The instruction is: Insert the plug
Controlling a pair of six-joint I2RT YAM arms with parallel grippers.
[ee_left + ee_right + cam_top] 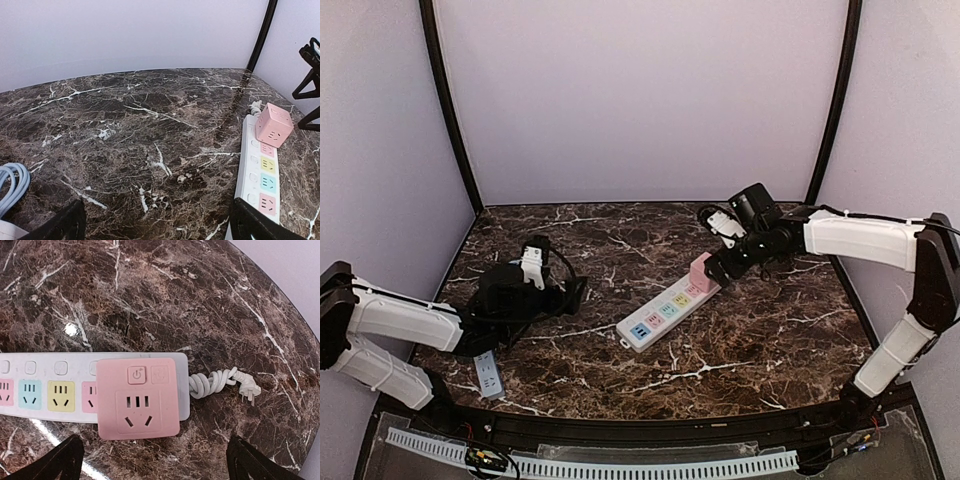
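1. Nearest you, by the left arm, lies one small grey socket strip on the dark marble tabletop.
2. Your left gripper stands wide apart and holds nothing; one loop of light blue cable shows at its left edge.
3. Mid-table, one long white power strip lies on a slant. In the right wrist view you can count four coloured sockets beside the cube: pink, teal, yellow, pink.
4. One pink cube-shaped plug adapter sits on the strip's far end, upright. Its upper face carries one button with a power symbol and a set of socket slots.
5. Your right gripper hangs over the cube, jaws spread wide, clear of its sides.
6. Beyond the strip's end lies one coiled white cord ending in a pronged plug.
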